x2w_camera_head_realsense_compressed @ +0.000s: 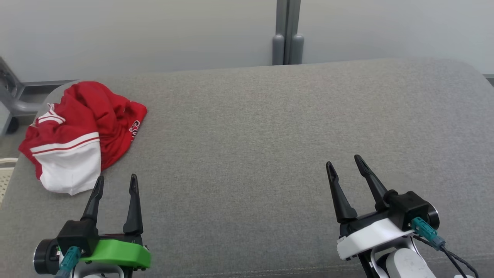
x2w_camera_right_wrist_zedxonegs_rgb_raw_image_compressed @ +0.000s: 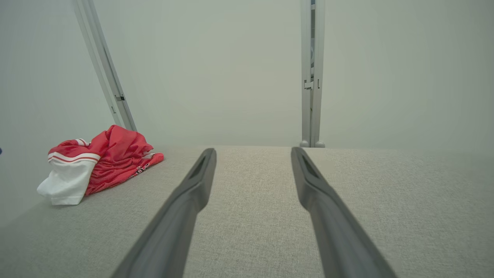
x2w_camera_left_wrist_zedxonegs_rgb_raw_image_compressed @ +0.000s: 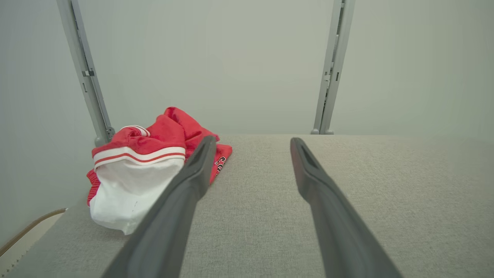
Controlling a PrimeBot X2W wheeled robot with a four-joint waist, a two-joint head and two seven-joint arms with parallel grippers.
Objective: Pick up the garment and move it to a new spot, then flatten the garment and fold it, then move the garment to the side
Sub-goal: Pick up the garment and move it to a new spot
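Observation:
The garment (x2w_camera_head_realsense_compressed: 83, 133) is a crumpled red piece with a white striped panel, bunched at the far left of the grey cushion (x2w_camera_head_realsense_compressed: 270, 135). It also lies left of the fingers in the left wrist view (x2w_camera_left_wrist_zedxonegs_rgb_raw_image_compressed: 142, 166) and far to the left in the right wrist view (x2w_camera_right_wrist_zedxonegs_rgb_raw_image_compressed: 96, 162). My left gripper (x2w_camera_head_realsense_compressed: 115, 184) stands open just below the garment's white edge, with nothing between its fingers (x2w_camera_left_wrist_zedxonegs_rgb_raw_image_compressed: 193, 181). At the lower right, my right gripper (x2w_camera_head_realsense_compressed: 344, 162) hovers open and empty over bare cushion, well away from the garment.
A pale wall runs behind the cushion, with a grey upright post (x2w_camera_head_realsense_compressed: 287, 34) at the back centre. A grey frame leg (x2w_camera_head_realsense_compressed: 11, 96) stands past the cushion's left end. The cushion's left edge drops off beside the garment.

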